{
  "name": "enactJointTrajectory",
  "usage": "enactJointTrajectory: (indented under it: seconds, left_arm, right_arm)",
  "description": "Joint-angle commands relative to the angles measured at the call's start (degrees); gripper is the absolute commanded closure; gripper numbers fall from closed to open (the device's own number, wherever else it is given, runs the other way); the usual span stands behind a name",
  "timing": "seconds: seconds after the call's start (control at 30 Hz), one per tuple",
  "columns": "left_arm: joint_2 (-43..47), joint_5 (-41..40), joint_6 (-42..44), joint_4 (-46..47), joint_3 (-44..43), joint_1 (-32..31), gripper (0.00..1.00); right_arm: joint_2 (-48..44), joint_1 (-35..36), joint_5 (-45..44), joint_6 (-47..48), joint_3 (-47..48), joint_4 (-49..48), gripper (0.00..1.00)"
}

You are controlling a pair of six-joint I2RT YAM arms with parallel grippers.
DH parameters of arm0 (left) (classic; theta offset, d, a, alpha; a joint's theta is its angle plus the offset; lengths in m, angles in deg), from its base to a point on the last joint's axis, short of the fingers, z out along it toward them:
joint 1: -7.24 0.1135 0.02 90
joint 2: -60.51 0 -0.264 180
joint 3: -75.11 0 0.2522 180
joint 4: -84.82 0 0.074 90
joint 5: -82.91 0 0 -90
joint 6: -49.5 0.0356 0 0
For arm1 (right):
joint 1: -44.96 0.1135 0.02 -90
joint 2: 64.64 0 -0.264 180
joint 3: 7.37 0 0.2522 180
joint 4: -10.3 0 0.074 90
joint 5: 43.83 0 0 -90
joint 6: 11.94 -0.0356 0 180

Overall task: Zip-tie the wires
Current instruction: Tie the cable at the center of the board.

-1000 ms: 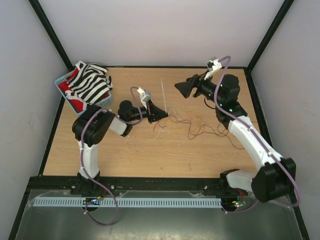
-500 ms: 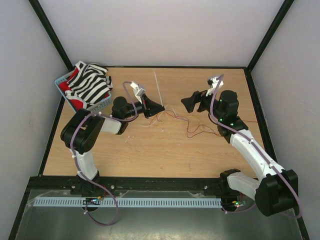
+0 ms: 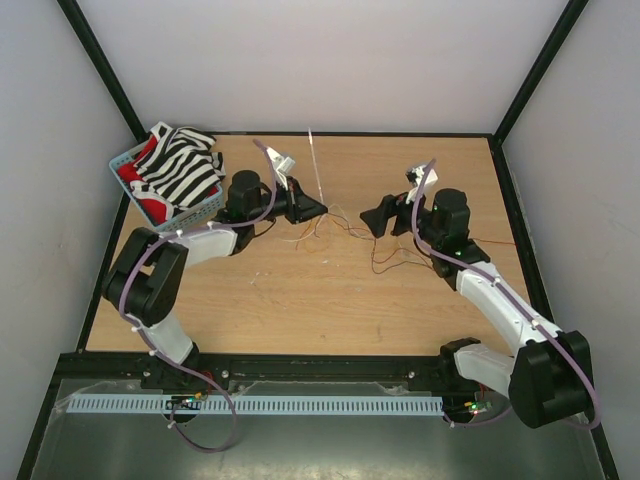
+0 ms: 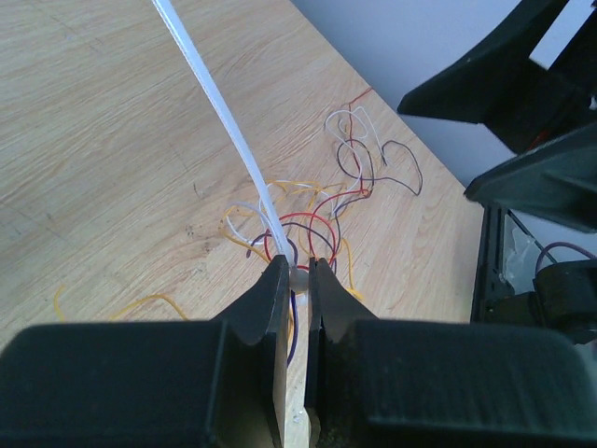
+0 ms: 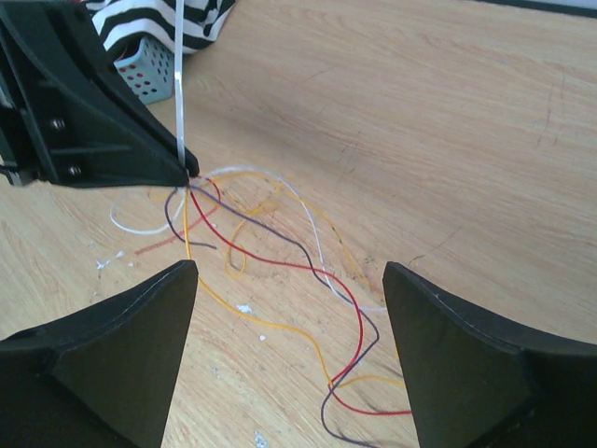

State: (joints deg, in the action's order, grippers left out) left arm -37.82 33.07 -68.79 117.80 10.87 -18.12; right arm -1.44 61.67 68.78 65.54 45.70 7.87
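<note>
A wooden bench [image 3: 300, 300] seen from above, walled in by pale panels. The left arm [image 3: 165, 275] rises from the 7 o'clock corner and bends toward the middle; the right arm [image 3: 500, 300] rises from 5 o'clock and leans in to face it. At 10 o'clock sits a blue basket [image 3: 122, 160] heaped with a black-and-white striped cloth [image 3: 185, 165] over something red. Just past the bench centre, toward 12 o'clock, lie the wires [image 3: 395, 258], a loose tangle of thin red, yellow, white and dark strands that trails toward 3 o'clock. Several strands gather at the tips of the left fingers [image 4: 276, 285], which point toward 3 o'clock and are clenched on the lower end of the zip tie [image 3: 314, 165]. The whitish strip stands up from that pinch and slants toward 12 o'clock, its free end in the air. Whether it loops around any strand cannot be told. The right fingers [image 3: 374, 214] point toward 9 o'clock, spread wide and released, holding nothing, high over the tangle and near the left tips without touching them.
</note>
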Motion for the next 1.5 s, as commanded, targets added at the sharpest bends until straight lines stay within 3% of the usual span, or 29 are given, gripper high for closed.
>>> enactJointTrajectory:
  seconds: [0.0, 0.33, 0.47, 0.63, 0.93, 1.2, 1.47]
  left_arm:
    - [3.19, -1.98, -0.05, -10.62, -3.29, 0.23, 1.0]
    - [6.86, -4.76, -1.55, -15.53, -3.72, 0.26, 1.0]
    - [6.74, -5.06, -2.9, -16.1, -4.12, -0.01, 1.0]
    - [7.22, -6.72, -3.15, -16.54, -3.58, -0.34, 1.0]
    - [8.66, -8.08, -4.21, -17.99, -3.57, -1.22, 1.0]
    - [9.69, -9.99, -4.82, -19.35, -3.35, -1.95, 1.0]
    - [10.32, -11.02, -4.88, -20.43, -3.49, -2.49, 1.0]
  right_arm:
    - [-1.46, -0.27, 2.62, 1.09, -1.62, -4.09, 0.1]
    - [0.75, -0.27, 11.07, -2.76, -2.68, -9.73, 0.18]
    - [3.84, 0.0, 17.12, -11.31, -3.26, -15.31, 0.19]
    - [5.7, 4.75, 15.32, -22.0, -7.48, -25.77, 0.2]
    - [10.1, 15.45, 5.62, -22.37, -10.08, -32.91, 0.24]
    - [18.51, 17.61, 5.02, -20.04, -7.53, -39.77, 0.36]
    - [22.48, 20.01, -0.04, -11.47, -8.1, -44.48, 0.37]
